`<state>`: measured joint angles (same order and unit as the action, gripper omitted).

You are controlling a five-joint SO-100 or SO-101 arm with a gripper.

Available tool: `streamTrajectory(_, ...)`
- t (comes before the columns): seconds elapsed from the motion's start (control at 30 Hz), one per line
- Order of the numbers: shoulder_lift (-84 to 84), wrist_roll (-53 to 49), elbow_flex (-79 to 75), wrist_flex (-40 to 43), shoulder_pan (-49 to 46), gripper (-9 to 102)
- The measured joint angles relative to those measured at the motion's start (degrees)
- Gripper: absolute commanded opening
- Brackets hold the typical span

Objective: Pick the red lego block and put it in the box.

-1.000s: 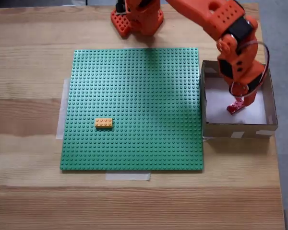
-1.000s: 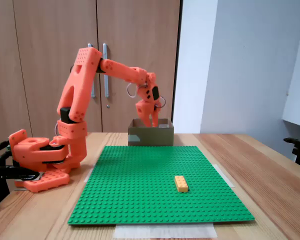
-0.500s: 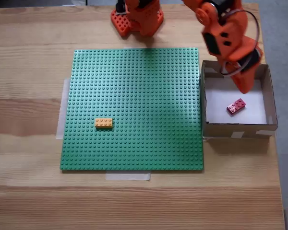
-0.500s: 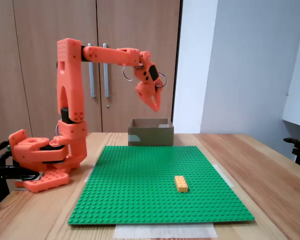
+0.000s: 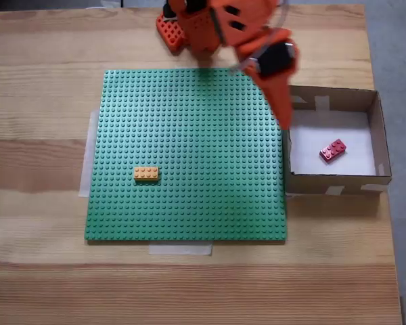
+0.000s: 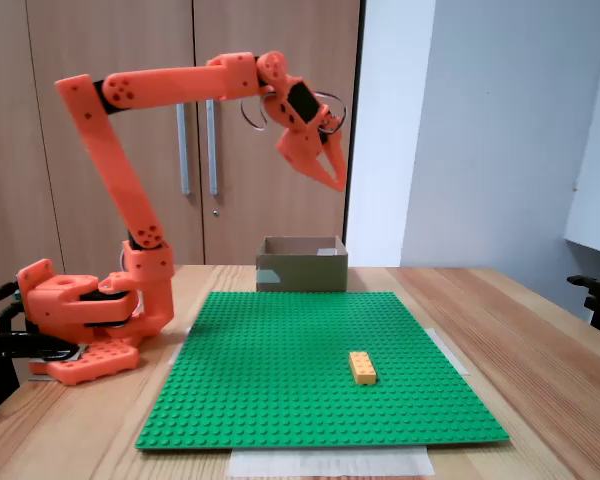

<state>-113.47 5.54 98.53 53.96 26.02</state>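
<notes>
orange brick [image 5: 146, 174] sits alone on green plate [image 5: 189, 135], left side in a fixed view. end effector [image 6: 332, 176] up high over plate's right edge, holds nothing, jaws a little apart. red block [image 5: 332, 149] lies on white floor inside box [image 5: 381, 135], far right.

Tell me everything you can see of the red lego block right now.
The red lego block is a small rectangular plastic brick, studs facing up, lying flat and turned diagonally on the white floor of the box, near its middle in the top-down fixed view. It touches only that floor, clear of all four cardboard walls. The gripper is off it, above the box's left wall. In the side fixed view the wall hides it.
</notes>
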Motion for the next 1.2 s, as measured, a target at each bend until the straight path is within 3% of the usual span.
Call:
streamTrajectory(0.4, -18.81, -1.49, 16.17, -0.70, -8.79, -1)
streamTrajectory(1.2, -44.38, -1.85, 34.54, 2.20, -16.52, -1)
